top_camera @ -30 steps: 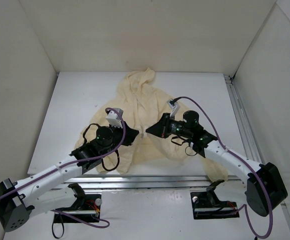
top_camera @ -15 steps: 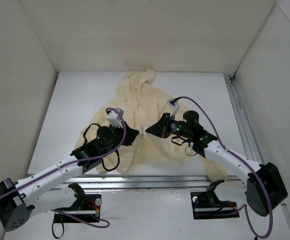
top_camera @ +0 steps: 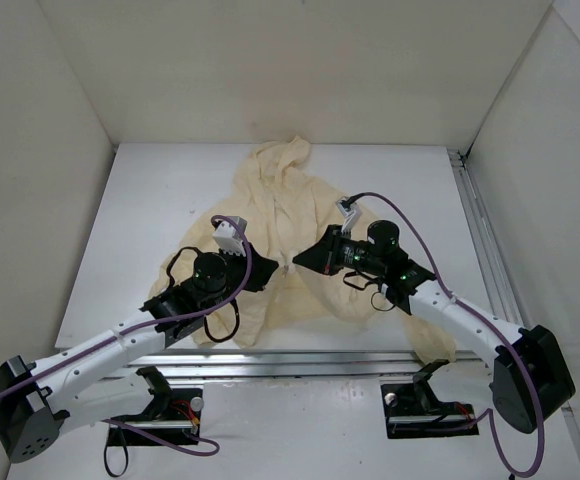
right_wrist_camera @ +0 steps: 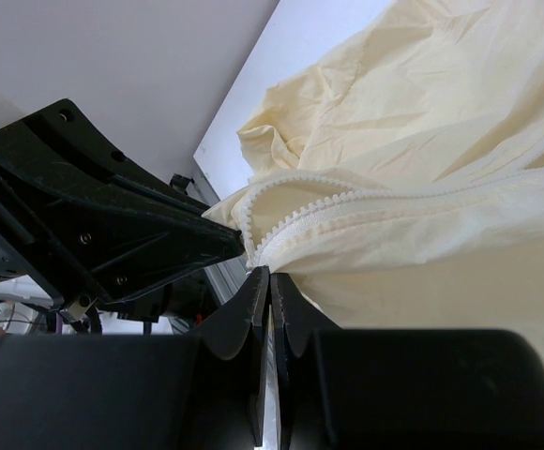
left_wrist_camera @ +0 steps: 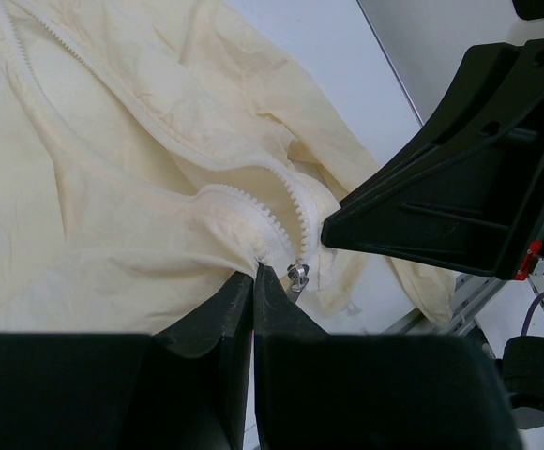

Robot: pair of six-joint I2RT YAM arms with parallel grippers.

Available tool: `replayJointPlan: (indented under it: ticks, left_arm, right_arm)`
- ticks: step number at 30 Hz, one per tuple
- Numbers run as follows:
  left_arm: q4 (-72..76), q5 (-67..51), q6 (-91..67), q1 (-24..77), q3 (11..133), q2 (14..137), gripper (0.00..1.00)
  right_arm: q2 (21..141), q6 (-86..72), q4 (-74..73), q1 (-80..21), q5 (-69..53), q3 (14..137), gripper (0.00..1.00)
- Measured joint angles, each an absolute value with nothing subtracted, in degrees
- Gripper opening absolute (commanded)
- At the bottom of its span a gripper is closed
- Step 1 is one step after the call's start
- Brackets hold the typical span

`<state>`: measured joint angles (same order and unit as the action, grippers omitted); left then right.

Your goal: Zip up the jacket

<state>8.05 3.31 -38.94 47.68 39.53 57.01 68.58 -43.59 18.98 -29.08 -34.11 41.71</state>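
Observation:
The pale yellow-cream jacket (top_camera: 270,200) lies on the white table with its front held up, hood at the far end and front open. My left gripper (top_camera: 272,273) and right gripper (top_camera: 296,263) meet tip to tip at the bottom of its zipper. In the left wrist view my left gripper (left_wrist_camera: 253,272) is shut on a fold of the jacket (left_wrist_camera: 113,169), right beside the small metallic pull (left_wrist_camera: 297,274). In the right wrist view my right gripper (right_wrist_camera: 269,273) is shut on the jacket's (right_wrist_camera: 422,141) hem just below the zipper teeth (right_wrist_camera: 347,202). The teeth part above the pull.
White walls (top_camera: 50,150) enclose the table on three sides. A metal rail (top_camera: 300,356) runs along the front edge and another (top_camera: 475,220) along the right. The jacket's left sleeve (top_camera: 432,340) hangs over the front edge under my right arm.

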Motion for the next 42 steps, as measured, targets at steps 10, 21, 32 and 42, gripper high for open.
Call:
replayJointPlan:
  ticks: [10, 21, 32, 42]
  left_arm:
    - [8.0, 3.3, -39.2, 47.7, 39.5, 57.2, 0.0]
    - [8.1, 2.7, -39.2, 47.7, 39.5, 58.2, 0.0]
    - [9.0, 1.4, -39.2, 48.3, 39.5, 58.5, 0.0]
    - [10.6, -2.4, -38.1, 48.3, 39.5, 58.8, 0.0]
  right_arm:
    - [68.4, -43.6, 19.0, -28.4, -34.1, 41.7, 0.0]
    - [68.3, -43.6, 19.0, -28.4, -34.1, 41.7, 0.0]
    - [68.6, -44.5, 19.0, -28.4, -34.1, 41.8, 0.0]
    - [69.6, -46.1, 19.3, -28.3, -34.1, 41.8, 0.0]
